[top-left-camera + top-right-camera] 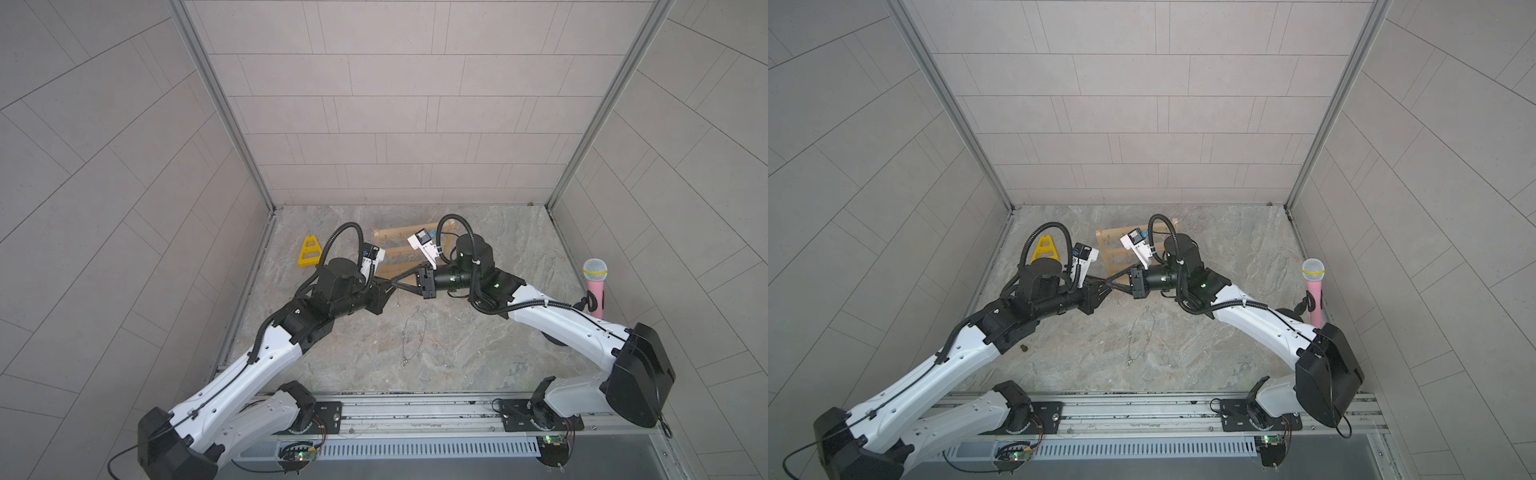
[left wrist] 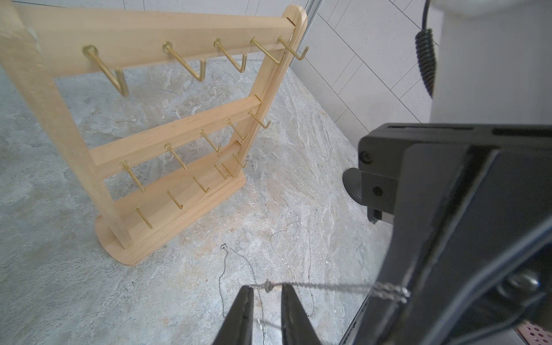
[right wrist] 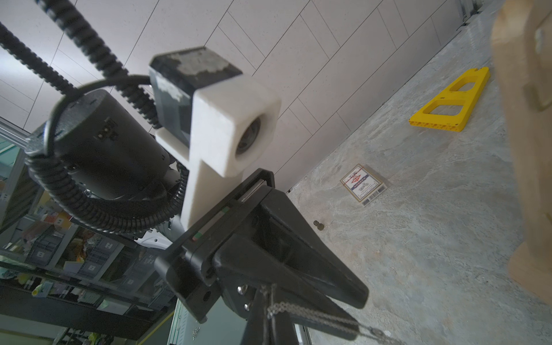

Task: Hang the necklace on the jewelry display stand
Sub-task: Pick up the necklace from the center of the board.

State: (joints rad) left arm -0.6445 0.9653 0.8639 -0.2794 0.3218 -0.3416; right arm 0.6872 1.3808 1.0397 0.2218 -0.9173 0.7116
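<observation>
The jewelry display stand (image 2: 176, 130) is a pale wooden rack with brass hooks; it stands at the back of the table (image 1: 395, 237), right behind both grippers. The necklace (image 2: 325, 287), a thin silver chain, is stretched taut in the air between them. My right gripper (image 1: 398, 283) is shut on a bunched part of the necklace (image 3: 298, 313). My left gripper (image 2: 267, 288) faces it tip to tip with its jaws a little apart. The chain's knot sits in that gap. More thin chain (image 1: 413, 336) lies looped on the table below.
A yellow triangular frame (image 1: 309, 251) lies at the back left. A pink microphone (image 1: 595, 286) stands by the right wall. A small card pack (image 3: 363, 185) and two little round pieces (image 3: 319, 224) lie on the marble table under the left arm.
</observation>
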